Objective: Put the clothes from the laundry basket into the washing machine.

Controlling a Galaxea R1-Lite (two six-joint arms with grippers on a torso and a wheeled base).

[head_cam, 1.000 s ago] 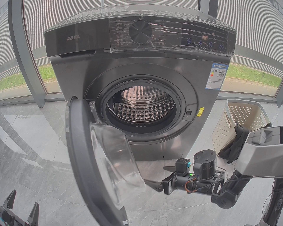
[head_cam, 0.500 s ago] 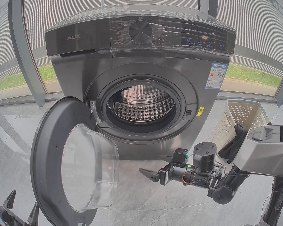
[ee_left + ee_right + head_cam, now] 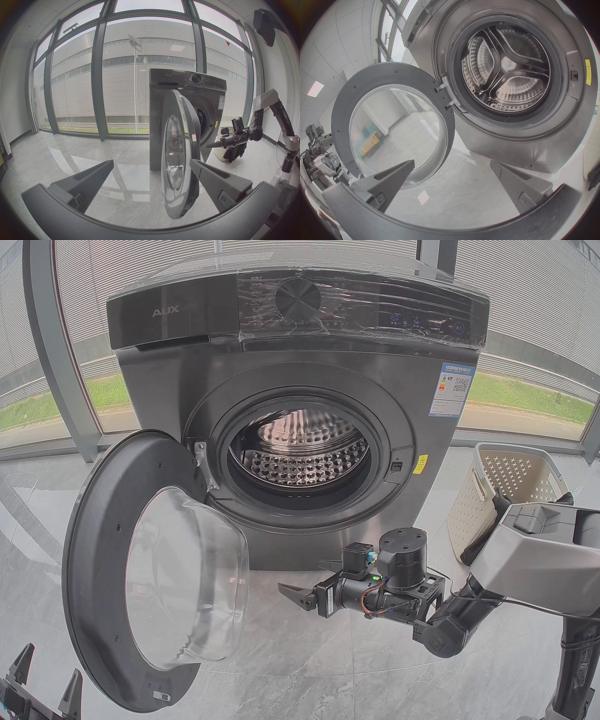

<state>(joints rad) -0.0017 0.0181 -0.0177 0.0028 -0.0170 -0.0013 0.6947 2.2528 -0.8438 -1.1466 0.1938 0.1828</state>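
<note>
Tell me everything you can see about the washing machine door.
The door is round: a dark grey ring, plastic by its look, around a clear bulging bowl. It stands wide open on the robot's left of the drum, with its inner face toward the head camera. A metal hinge near its upper edge joins it to the front of the machine. Only the hinge is seen touching it.

The dark grey washing machine (image 3: 187,384) stands on the floor, its round door (image 3: 100,540) swung wide to the left and its steel drum (image 3: 300,452) showing. Just right of it stands a cream perforated basket (image 3: 465,515), with dark clothes (image 3: 497,502) draped over its rim.
</note>
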